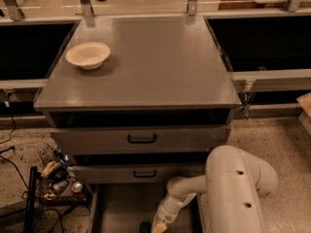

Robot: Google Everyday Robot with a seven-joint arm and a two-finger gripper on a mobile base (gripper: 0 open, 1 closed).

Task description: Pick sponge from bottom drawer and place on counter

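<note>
The bottom drawer (116, 205) is pulled open below the grey cabinet and shows a plain grey floor. My gripper (156, 226) reaches down into it at the frame's bottom edge, its yellowish tip low over the drawer floor. A small dark thing (144, 226) lies right beside the tip, cut off by the frame; I cannot tell if it is the sponge. The counter (155, 62) is the broad grey top of the cabinet, well above the gripper.
A cream bowl (88, 55) sits on the counter's left side. Two upper drawers with black handles (142, 139) are shut. A cluttered rack with cables (53, 178) stands on the floor at the left. My white arm (233, 188) fills the lower right.
</note>
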